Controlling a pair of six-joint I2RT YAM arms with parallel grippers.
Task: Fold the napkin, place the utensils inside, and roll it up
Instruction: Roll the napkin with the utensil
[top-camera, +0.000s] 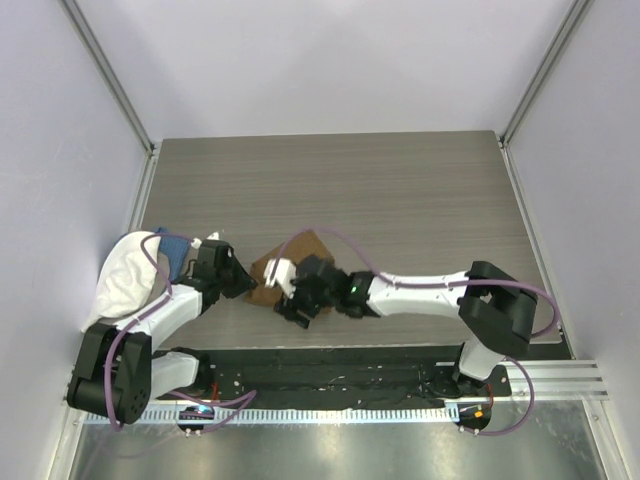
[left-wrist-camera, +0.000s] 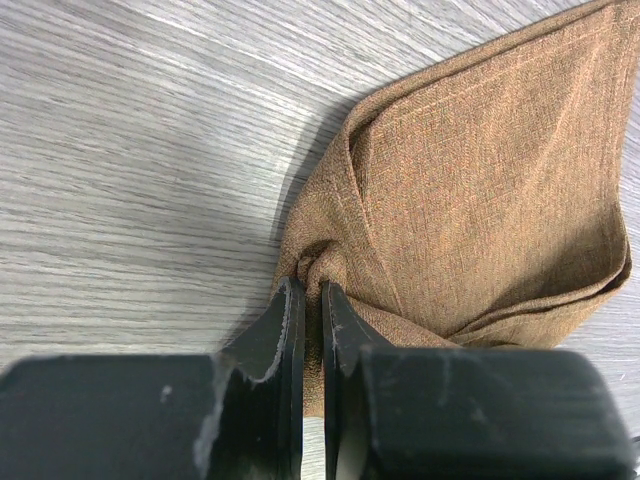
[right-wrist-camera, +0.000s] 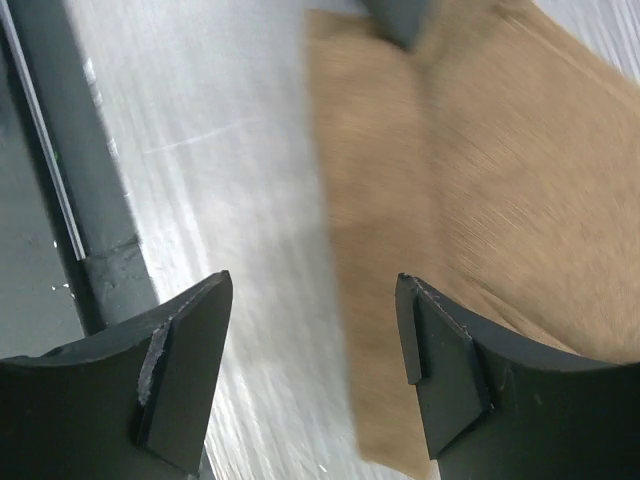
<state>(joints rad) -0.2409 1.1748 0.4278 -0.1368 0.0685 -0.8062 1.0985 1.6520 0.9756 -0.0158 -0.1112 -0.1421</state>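
Two grippers flank the napkin (top-camera: 298, 262), which lies near the table's (top-camera: 400, 190) front edge. L gripper (left-wrist-camera: 312, 292) is clamped tight on the napkin's bunched near-left corner, and the cloth fans away from it to the right, long axis diagonal. R gripper (right-wrist-camera: 315, 335) is spread wide w/ nothing between its fingers; the napkin is just ahead, view blurred. Fabric is tan-brown, coarse-woven, soft and creased. No spoon in sight. R arm is prob next to grab the napkin's free edge.

I get bright, even light overhead, a soft shadow beside the napkin (left-wrist-camera: 480, 200), and heavy blur across my right wrist view.
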